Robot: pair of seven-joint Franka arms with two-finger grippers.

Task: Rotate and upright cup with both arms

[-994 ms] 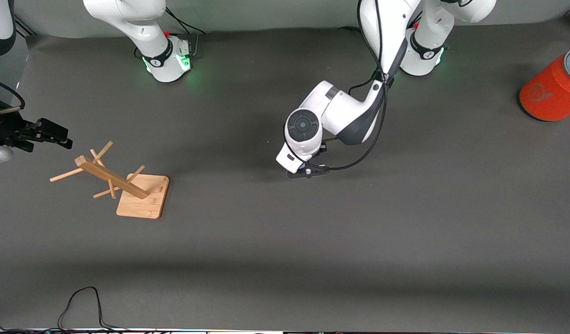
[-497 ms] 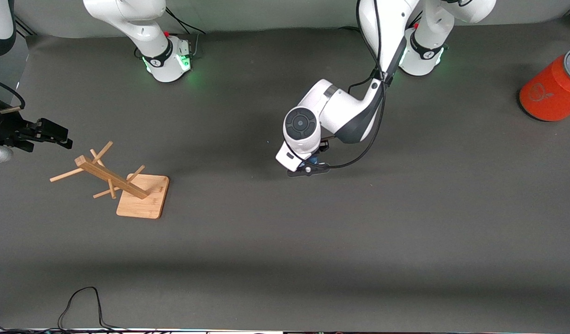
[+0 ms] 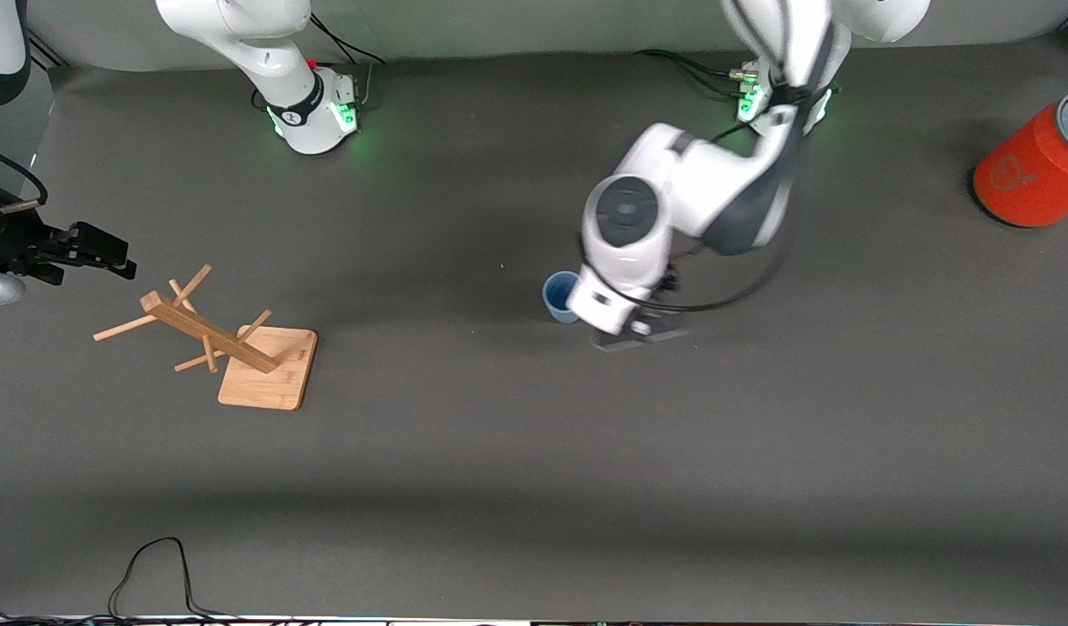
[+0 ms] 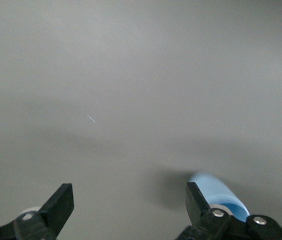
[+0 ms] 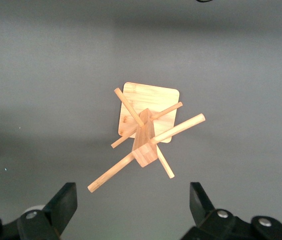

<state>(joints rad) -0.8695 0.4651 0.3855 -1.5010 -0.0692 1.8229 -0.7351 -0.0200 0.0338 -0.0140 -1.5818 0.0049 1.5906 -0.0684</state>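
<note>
The pale-blue cup (image 3: 561,297) stands on the table mat near the middle, its open mouth facing up. My left gripper (image 3: 640,337) is open and empty, close beside the cup toward the left arm's end, with nothing between its fingers. In the left wrist view the cup (image 4: 214,189) shows just outside one fingertip (image 4: 195,197) of the left gripper (image 4: 129,202). My right gripper (image 3: 95,250) is open and empty, hanging at the right arm's end above the wooden rack, and the arm waits there. It also shows in the right wrist view (image 5: 133,202).
A wooden peg rack (image 3: 225,348) on a square base stands toward the right arm's end, also in the right wrist view (image 5: 148,130). A large orange cylinder with a grey top (image 3: 1034,169) lies at the left arm's end. A black cable (image 3: 151,565) loops along the near edge.
The left arm has swung toward its own end of the table, off the cup. The cup, hidden under the wrist before, now stands free in view. The right arm has not moved.
</note>
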